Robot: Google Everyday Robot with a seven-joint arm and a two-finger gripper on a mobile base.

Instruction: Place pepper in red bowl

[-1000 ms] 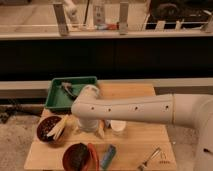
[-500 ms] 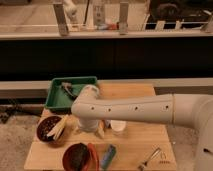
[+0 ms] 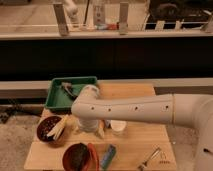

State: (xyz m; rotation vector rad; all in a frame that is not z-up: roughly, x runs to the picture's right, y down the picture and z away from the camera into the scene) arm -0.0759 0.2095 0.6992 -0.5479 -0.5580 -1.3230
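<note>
Where the white arm (image 3: 135,107) bends down over the left-centre of the wooden table (image 3: 140,150), the gripper (image 3: 90,125) sits below the elbow housing, just beside the maroon bowl. It is apart, not clamped on anything; the housing covers most of it. A pale object (image 3: 101,130) shows at its right side, touching or just beside it; identity unclear.

The arm enters from the right edge and runs level toward the left, hiding the table's middle.

The red bowl (image 3: 79,156) stands at the front edge, left of centre, partly cut off by the frame. The pepper (image 3: 93,153) lies along its right rim; touching or inside cannot be determined. A blue item (image 3: 108,156) lies just right of it.

The maroon bowl (image 3: 50,130) near the left edge holds pale sticks. A green tray (image 3: 55,97) occupies the back-left corner. A white cup (image 3: 118,126) stands near centre. A metal utensil (image 3: 150,159) lies toward the front-right corner.
</note>
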